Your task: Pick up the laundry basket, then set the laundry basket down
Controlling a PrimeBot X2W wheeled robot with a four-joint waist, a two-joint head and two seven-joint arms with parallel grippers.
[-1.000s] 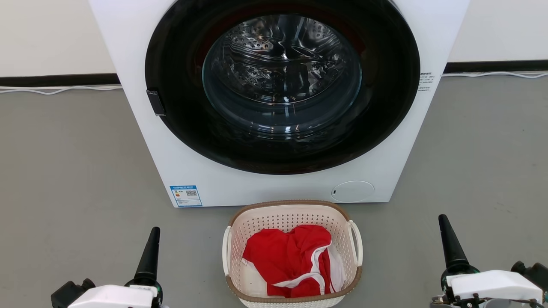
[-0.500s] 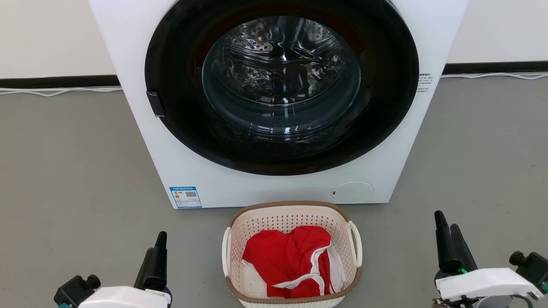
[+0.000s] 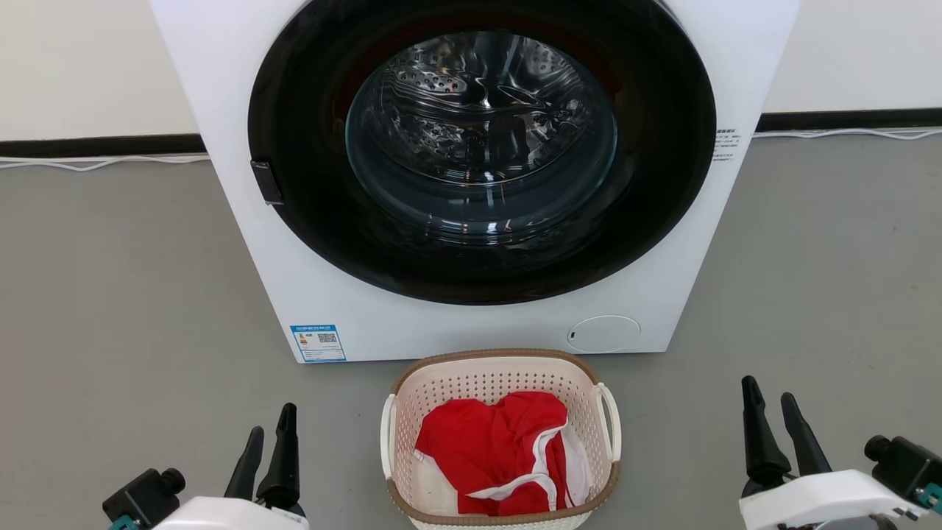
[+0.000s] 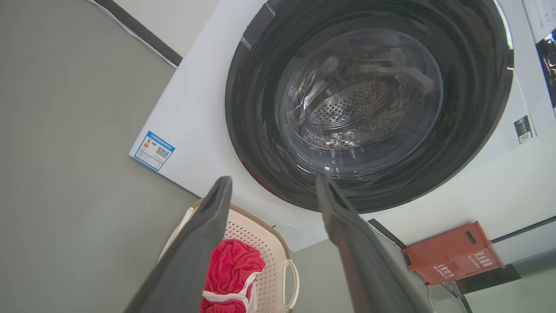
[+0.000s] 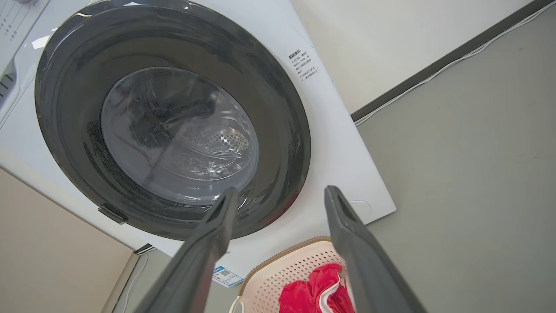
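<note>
The laundry basket (image 3: 500, 379) has cream-white walls dotted with even rows of small holes, a brown woven-look rim and white loop handles. In it lies a bright red garment (image 3: 478, 449) edged with white trim. The washing machine (image 3: 243, 243) is white. Its door (image 3: 309, 221) is a glossy black ring round clear glass, and the drum (image 3: 478, 110) behind is silvery and pierced with fine holes. A label (image 3: 318, 343) on it is blue-bordered. The floor (image 3: 110, 309) is plain grey, the wall (image 3: 88, 59) off-white above a black skirting (image 3: 96, 144). A crate (image 4: 451, 254) is rust-red with white lettering. The left gripper (image 3: 272, 417) and right gripper (image 3: 767, 387) have black fingers (image 3: 283, 464) on white housings.
</note>
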